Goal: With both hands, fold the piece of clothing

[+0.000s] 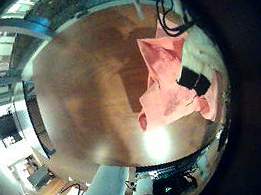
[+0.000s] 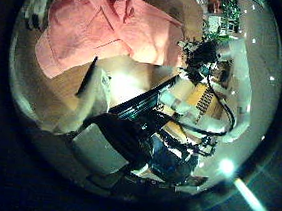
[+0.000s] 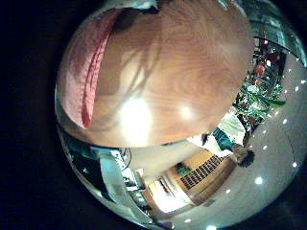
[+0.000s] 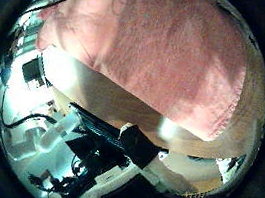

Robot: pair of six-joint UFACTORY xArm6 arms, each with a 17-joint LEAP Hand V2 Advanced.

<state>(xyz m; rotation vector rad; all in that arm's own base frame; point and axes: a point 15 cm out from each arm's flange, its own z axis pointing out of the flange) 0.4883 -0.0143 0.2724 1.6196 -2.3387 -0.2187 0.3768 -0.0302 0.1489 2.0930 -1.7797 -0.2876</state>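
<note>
Item: pink garment (image 4: 150,51) on wooden table (image 3: 182,67), rumpled; both hands' finger states cannot be told; risk: uneven grasp likely skews the fold.

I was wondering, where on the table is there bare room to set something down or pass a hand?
The wooden table is bare beside the pink garment, out to its round edge. The left little finger side view shows another open stretch beside the crumpled garment. It is crowded only at the cloth, where a hand rests.

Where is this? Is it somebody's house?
Probably not a house; it looks more like a workshop or lab. A pink cloth lies on a wooden table, and machines with wires stand beside it.
</note>
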